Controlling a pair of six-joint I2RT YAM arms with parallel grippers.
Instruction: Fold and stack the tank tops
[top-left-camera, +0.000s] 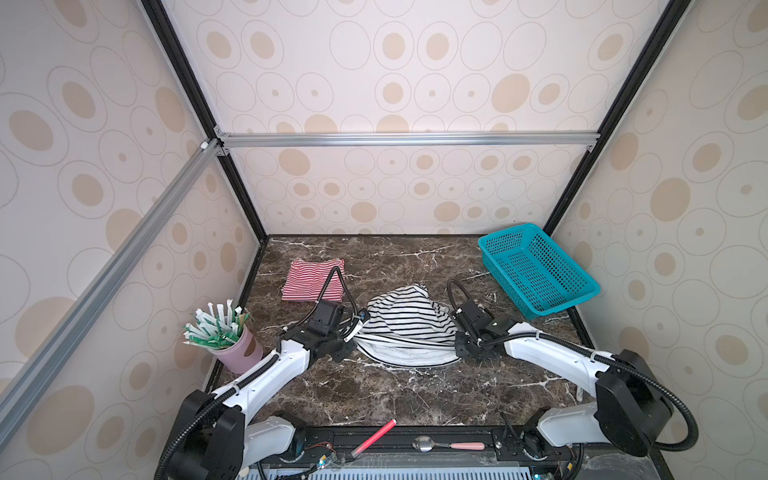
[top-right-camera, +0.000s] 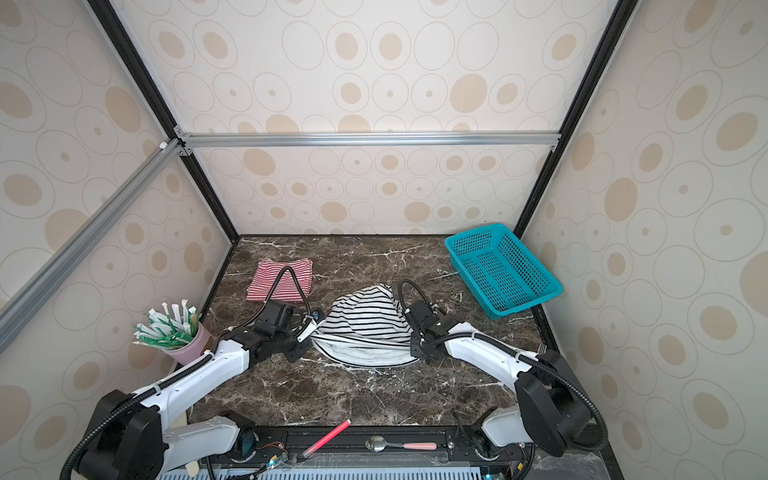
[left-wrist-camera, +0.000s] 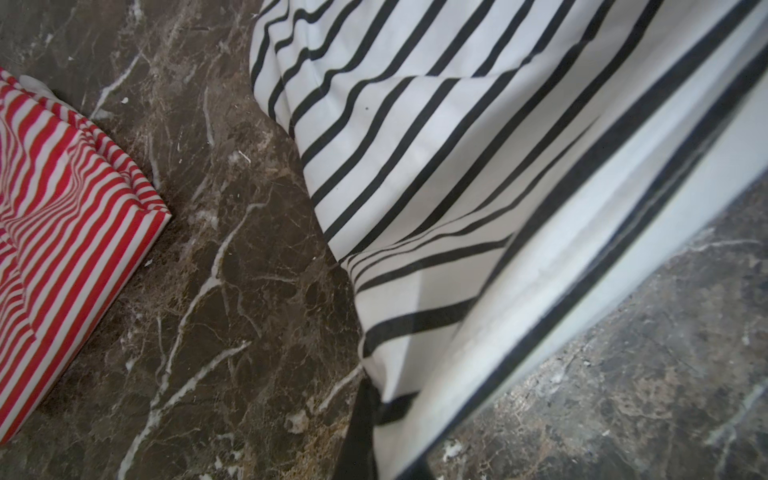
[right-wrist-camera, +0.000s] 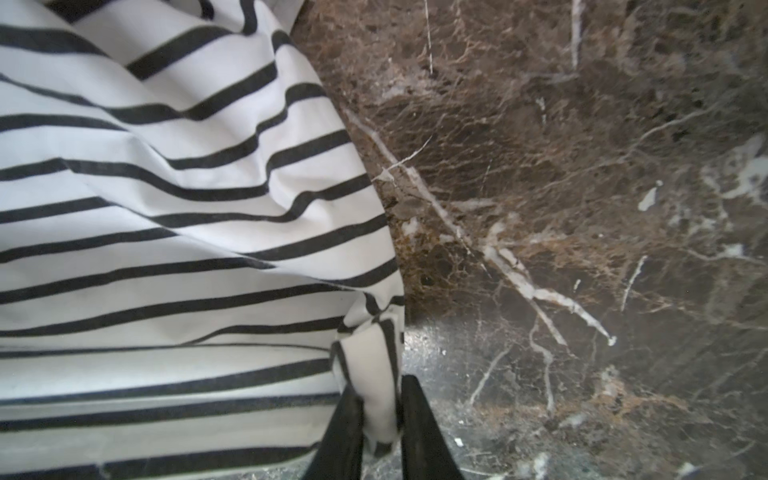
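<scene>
Marble tabletop (top-left-camera: 374, 395): pink cup (top-left-camera: 243, 353) holds wrapped sticks (top-left-camera: 216, 326); left gripper (top-left-camera: 358, 323), right gripper (right-wrist-camera: 380, 395) both pinch black-striped top (top-left-camera: 409, 320).

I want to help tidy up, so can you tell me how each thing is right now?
red-and-white tank top: folded, lying flat on the table.
black-and-white tank top: not folded, bunched up, front edge raised.
left hand: shut on the black-and-white tank top.
right hand: cloth corner between its fingers, grip unclear.
basket: upright, empty.
pink cup: upright, full of wrapped sticks.
</scene>
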